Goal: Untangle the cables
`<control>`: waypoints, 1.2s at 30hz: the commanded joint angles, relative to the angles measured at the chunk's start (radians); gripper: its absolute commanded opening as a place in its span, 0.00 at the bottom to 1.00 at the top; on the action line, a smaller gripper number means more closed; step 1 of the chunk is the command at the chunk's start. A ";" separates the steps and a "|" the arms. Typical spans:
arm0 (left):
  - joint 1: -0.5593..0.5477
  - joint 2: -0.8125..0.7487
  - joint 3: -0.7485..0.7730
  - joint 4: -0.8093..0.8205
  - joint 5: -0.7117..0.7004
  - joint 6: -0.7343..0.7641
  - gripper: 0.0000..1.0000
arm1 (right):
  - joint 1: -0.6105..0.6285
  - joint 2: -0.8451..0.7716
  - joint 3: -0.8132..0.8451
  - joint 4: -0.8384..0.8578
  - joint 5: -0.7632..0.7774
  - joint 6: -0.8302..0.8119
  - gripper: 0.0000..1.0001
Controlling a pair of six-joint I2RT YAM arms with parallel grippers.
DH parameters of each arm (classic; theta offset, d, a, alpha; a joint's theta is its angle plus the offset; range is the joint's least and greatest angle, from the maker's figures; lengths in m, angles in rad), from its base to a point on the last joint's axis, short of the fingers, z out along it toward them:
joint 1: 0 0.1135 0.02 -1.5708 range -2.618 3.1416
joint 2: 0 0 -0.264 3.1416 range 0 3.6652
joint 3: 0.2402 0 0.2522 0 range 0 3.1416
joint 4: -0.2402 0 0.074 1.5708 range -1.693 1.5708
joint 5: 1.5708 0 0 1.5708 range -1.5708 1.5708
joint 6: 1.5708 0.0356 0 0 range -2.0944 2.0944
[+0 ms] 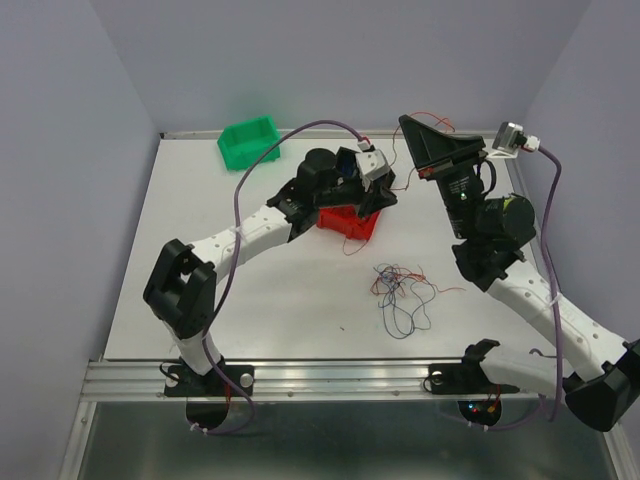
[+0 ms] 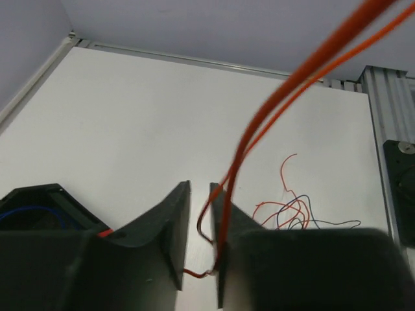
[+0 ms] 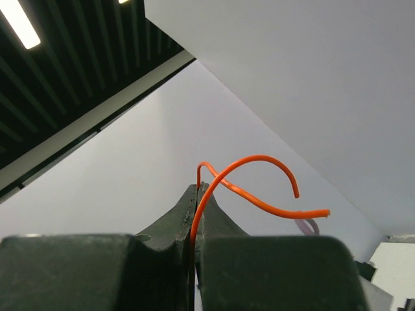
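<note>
A loose bundle of thin red, dark blue and black cables [image 1: 403, 290] lies on the white table right of centre; it also shows in the left wrist view [image 2: 292, 214]. My right gripper [image 1: 405, 121] is raised high at the back right, shut on an orange cable [image 3: 259, 162] whose two ends curl out past its tips [image 3: 198, 188]. My left gripper [image 1: 380, 200] hovers over a red bin [image 1: 350, 222]. Its jaws [image 2: 200, 188] stand a narrow gap apart. The doubled orange cable [image 2: 285, 91] runs down along its right finger [image 2: 227, 220] and crosses the gap low down.
A green bin [image 1: 250, 140] stands at the table's back left. An aluminium rail [image 1: 330, 378] runs along the near edge. Grey walls close in the back and both sides.
</note>
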 commanded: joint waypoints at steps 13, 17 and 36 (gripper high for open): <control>0.236 -0.037 0.111 0.027 0.067 -0.265 0.00 | 0.005 -0.440 -0.460 0.002 0.074 0.020 0.01; 0.282 -0.071 0.157 0.019 0.121 -0.320 0.00 | 0.006 -0.486 -0.670 0.005 0.106 0.063 0.01; 0.417 -0.224 0.280 -0.064 0.238 -0.562 0.00 | 0.086 0.405 -0.567 0.379 0.025 0.004 0.00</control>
